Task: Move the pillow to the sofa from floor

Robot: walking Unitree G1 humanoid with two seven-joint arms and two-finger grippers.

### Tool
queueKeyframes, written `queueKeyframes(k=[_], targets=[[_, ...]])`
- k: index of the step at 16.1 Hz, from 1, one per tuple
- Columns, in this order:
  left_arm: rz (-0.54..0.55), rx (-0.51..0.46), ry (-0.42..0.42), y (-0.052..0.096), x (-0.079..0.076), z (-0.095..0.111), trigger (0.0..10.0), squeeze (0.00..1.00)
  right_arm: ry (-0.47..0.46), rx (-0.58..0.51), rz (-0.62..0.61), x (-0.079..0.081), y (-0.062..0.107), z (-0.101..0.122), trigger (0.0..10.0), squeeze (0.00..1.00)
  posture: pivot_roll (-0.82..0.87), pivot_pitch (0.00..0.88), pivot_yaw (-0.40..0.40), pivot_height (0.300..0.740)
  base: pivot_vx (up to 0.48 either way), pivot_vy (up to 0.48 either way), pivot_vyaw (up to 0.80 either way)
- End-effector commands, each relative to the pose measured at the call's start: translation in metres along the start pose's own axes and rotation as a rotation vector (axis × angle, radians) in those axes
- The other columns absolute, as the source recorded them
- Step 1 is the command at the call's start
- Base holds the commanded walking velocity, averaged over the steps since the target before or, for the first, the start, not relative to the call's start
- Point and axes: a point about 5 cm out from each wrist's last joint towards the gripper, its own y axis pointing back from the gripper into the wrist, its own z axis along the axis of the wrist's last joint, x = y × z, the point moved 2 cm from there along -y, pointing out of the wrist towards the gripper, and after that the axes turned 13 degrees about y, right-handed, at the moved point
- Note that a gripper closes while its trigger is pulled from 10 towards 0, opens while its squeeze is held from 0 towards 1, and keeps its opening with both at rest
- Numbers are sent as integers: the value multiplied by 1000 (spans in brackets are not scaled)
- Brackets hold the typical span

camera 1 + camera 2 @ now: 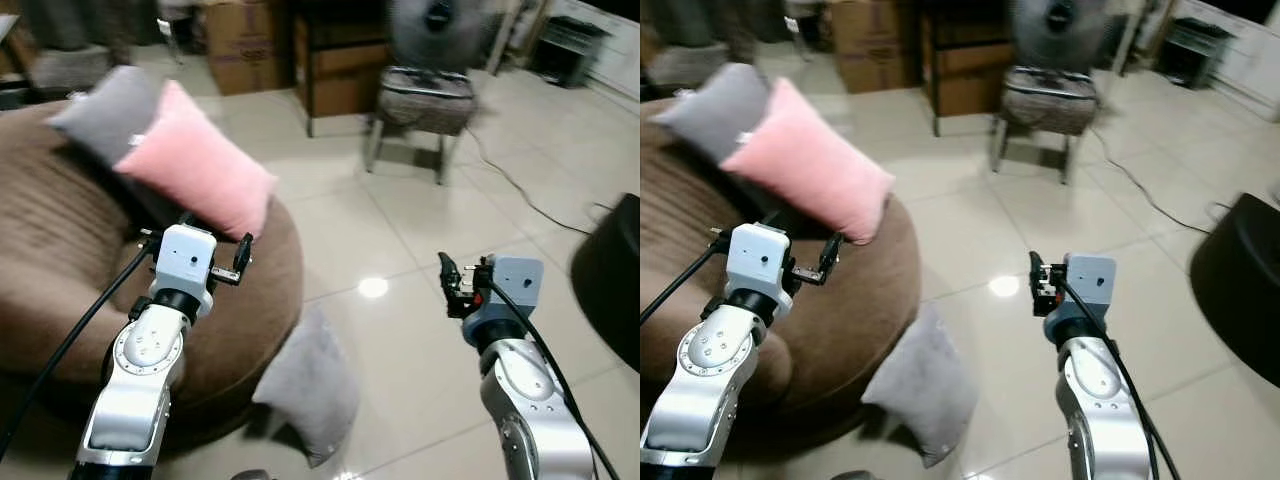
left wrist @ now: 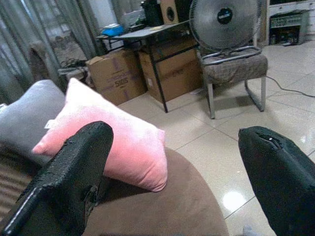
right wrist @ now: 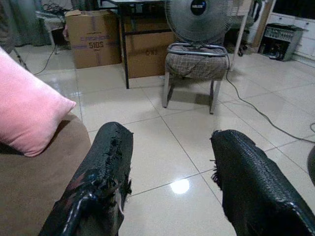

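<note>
1. Brown round sofa [image 1: 60,240]: we recorded it at far left, low and plush.
2. Grey cushion [image 1: 105,112]: it lay on the sofa's top, partly under the pink one.
3. Pink pillow [image 1: 200,172]: we found it resting on the sofa, tilted, its lower corner near the sofa's rim.
4. Left gripper [image 2: 172,172]: we noted it raised over the sofa's edge, just below the pink pillow; its fingers [image 2: 74,172] stood wide apart with nothing between them.
5. Grey pillow [image 1: 310,385]: we logged it on the tiled floor [image 1: 420,230], leaning against the sofa's base, between the two arms.
6. Cardboard boxes [image 3: 93,37]: these stood at the back, beside a dark table [image 3: 142,29].
7. Chair [image 1: 425,105]: it stood on the tiles further back, with a fan [image 3: 198,17] on its seat.
8. Right gripper [image 3: 170,182]: we saw it held over bare floor, well apart from the grey pillow, its fingers [image 3: 256,187] spread and empty.
9. Dark rounded object [image 1: 610,275]: at far right; we could not identify it.
</note>
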Motion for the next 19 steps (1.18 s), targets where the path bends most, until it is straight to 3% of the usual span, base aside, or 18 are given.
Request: queueKeyframes(k=[1,11,19], targets=[[13,-1,-2,0,2,-1,10000,0,10,-11,-28,-4,-1,1,10000,0,61,0,-8,740,0,0,0],[10,-16,9,1,2,-1,10000,0,-4,-51,-13,-1,-1,3,10000,0,64,0,-19,653,0,0,0],[-14,-22,32,1,-2,-1,10000,0,-15,-58,21,4,-1,4,10000,0,65,0,-23,653,104,0,0]])
